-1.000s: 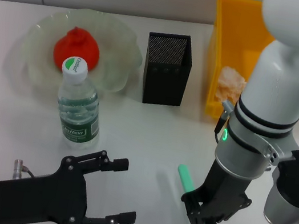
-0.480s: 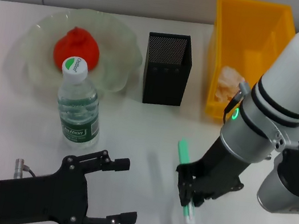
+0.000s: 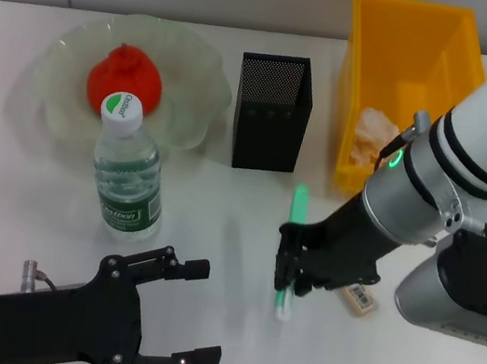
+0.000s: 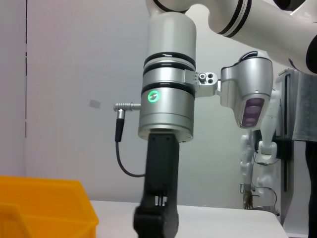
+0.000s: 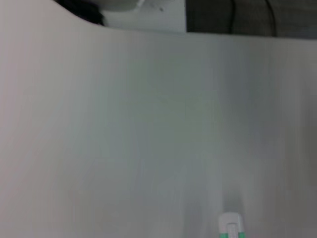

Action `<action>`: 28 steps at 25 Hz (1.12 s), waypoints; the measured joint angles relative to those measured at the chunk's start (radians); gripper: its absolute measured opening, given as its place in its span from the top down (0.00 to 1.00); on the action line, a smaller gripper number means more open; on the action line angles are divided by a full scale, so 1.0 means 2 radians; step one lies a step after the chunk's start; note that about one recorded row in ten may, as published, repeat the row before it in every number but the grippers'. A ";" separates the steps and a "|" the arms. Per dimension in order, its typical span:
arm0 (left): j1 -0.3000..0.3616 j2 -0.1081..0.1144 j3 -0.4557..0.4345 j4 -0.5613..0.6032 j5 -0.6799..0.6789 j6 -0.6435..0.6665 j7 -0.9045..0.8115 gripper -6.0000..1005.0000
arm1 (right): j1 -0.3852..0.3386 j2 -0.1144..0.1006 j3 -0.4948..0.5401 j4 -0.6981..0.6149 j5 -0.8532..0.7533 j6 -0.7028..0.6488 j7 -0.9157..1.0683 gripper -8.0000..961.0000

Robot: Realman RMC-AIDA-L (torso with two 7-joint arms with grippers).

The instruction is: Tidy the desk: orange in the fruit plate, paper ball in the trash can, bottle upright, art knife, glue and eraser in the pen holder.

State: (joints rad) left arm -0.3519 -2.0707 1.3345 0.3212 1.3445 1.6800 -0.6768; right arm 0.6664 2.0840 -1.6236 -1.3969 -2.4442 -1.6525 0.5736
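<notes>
Right arm's fingers (image 3: 292, 271) pinch the green art knife (image 3: 292, 238), arm angled down over the desk (image 3: 217, 225); left fingers (image 3: 187, 314) spread, idle.

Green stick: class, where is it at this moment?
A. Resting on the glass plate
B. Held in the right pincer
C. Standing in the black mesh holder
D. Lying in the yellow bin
B: the right pincer is shut on the green stick, apart from the black holder.

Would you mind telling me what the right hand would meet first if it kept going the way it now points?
The right hand, shut on the green art knife, points down and toward the robot's left. Continuing that way it would most likely meet the bare desk first; the upright bottle stands farther along, though depth is unclear.
</notes>
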 joint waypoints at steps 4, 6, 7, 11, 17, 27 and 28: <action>0.000 0.001 -0.002 0.000 0.000 0.000 0.002 0.19 | -0.016 0.001 0.005 -0.018 0.000 0.023 0.026 0.82; 0.001 0.001 -0.004 0.000 0.000 -0.001 0.004 0.19 | -0.029 0.001 0.008 -0.036 0.003 0.034 0.045 0.82; 0.001 0.001 -0.004 0.000 0.000 -0.001 0.004 0.19 | -0.029 0.001 0.008 -0.036 0.003 0.034 0.045 0.82; 0.010 0.001 -0.005 0.000 -0.002 0.000 0.031 0.19 | -0.060 0.002 -0.005 -0.077 0.005 0.076 0.089 0.82; 0.013 0.001 -0.005 0.000 -0.003 0.000 0.036 0.19 | -0.104 0.002 -0.036 -0.134 0.011 0.127 0.148 0.82; 0.011 0.001 -0.005 0.000 -0.002 -0.001 0.036 0.19 | -0.177 0.002 -0.064 -0.226 0.020 0.182 0.241 0.82; 0.011 0.001 -0.005 0.000 -0.001 -0.001 0.036 0.19 | -0.186 0.003 -0.064 -0.234 0.020 0.185 0.251 0.82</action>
State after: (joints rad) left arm -0.3299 -2.0692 1.3254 0.3214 1.3427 1.6778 -0.6048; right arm 0.2953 2.0890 -1.7516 -1.8644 -2.4047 -1.2832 1.0756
